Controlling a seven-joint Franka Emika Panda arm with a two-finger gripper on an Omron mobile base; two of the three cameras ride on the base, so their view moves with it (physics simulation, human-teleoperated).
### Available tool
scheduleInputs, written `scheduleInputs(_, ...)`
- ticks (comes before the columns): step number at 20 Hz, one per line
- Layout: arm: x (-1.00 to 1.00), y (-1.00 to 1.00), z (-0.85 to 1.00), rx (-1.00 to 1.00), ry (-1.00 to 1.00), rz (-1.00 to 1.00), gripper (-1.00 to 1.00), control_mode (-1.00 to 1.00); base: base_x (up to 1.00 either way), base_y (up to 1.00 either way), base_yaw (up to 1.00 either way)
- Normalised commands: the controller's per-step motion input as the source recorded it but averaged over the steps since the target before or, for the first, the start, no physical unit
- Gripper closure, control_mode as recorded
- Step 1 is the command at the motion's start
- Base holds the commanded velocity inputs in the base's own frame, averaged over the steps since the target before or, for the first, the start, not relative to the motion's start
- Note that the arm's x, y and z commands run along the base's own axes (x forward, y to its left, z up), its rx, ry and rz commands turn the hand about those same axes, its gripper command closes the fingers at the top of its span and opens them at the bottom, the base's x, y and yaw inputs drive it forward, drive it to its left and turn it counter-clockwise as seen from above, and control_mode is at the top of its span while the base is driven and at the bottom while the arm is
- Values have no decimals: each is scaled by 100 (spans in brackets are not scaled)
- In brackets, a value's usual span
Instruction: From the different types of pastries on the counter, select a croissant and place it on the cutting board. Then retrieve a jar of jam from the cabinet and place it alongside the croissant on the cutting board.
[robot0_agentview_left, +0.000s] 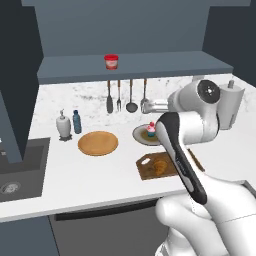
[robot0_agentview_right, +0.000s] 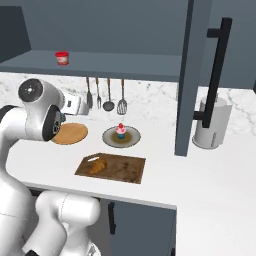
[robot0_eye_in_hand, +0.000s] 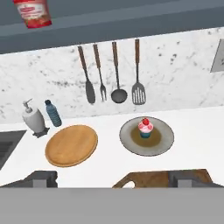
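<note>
jaws stand wide with nothing between them; the gripper (robot0_eye_in_hand: 112, 178) hangs above the near edge of the cutting board (robot0_agentview_right: 120, 169), its two dark tips far apart at the bottom of the hand view. the cutting board is the landmark on the white tabletop (robot0_agentview_left: 75, 175): a dark brown rectangle whose long axis runs along the tabletop's front edge, its small hole at the left far corner. the croissant (robot0_agentview_right: 97, 166) lies on the board's left end, close to the hole, its long axis slanting from the board's near left toward the far right. just behind the board sits a grey plate (robot0_eye_in_hand: 162, 139) carrying the pink-frosted cupcake (robot0_eye_in_hand: 145, 127). left of that plate rests a round wooden plate (robot0_eye_in_hand: 71, 145). the jar of jam (robot0_agentview_left: 111, 62) stands upright on the cabinet (robot0_agentview_left: 150, 25) shelf ledge, above and well behind the board, to its left. utensils (robot0_eye_in_hand: 113, 74) hang on the wall under that ledge.
</note>
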Motion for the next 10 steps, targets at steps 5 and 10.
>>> scheduleInputs(5, 0, 19, 100, -6, -35, 4, -100, -100, 0, 0, 0)
scheduleInputs(10, 0, 24, 96, -3, -27, 3, -100, -100, 0, 0, 0)
